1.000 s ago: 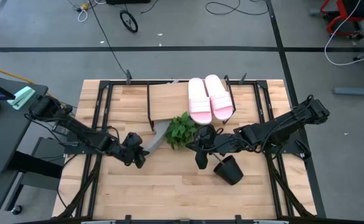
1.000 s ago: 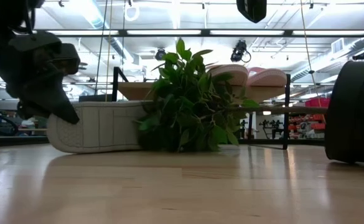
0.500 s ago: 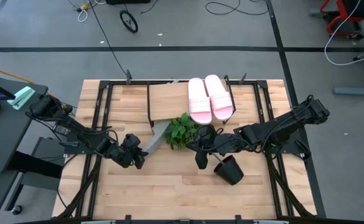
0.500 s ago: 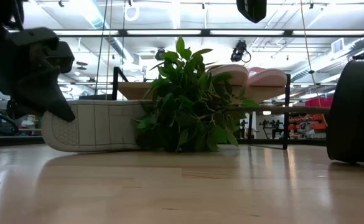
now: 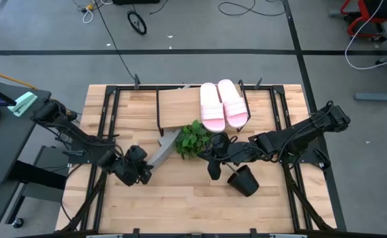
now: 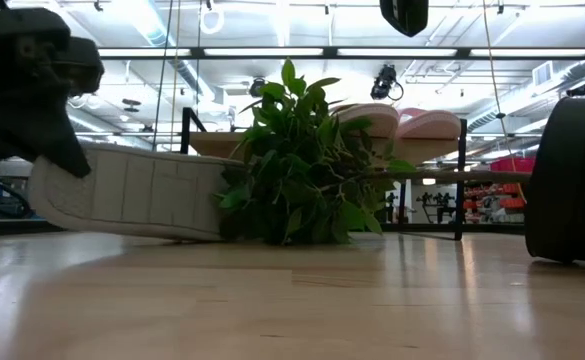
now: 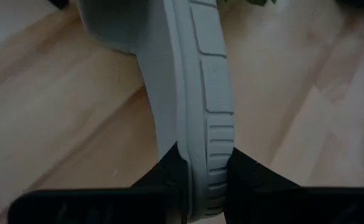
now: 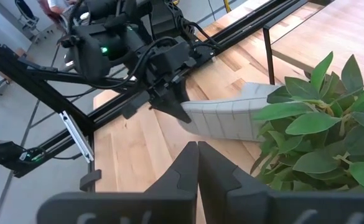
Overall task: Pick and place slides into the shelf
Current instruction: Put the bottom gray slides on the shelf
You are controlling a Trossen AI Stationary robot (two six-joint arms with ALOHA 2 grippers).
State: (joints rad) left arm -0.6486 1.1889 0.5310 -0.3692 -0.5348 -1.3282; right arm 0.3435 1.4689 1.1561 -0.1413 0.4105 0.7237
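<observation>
Here, the left gripper [image 5: 142, 169] is clamping one end of a light grey slide [image 5: 161, 151], its fingers [image 7: 169, 177] pinching the sole edge on both sides. That end is riding clear of the table [image 5: 200, 205] while the far end is lying against the green plant [image 5: 194, 137], which is sitting at about two o'clock from the gripper. The two pale pink slides [image 5: 223, 104] are resting side by side on the shelf [image 5: 180, 106], at roughly one o'clock from the plant, with the shelf at twelve o'clock on the table. The right gripper [image 5: 213, 165] is hovering with its fingers pressed together, empty, at five o'clock from the plant, just beside a black pot [image 5: 243, 180] lying on its side.
</observation>
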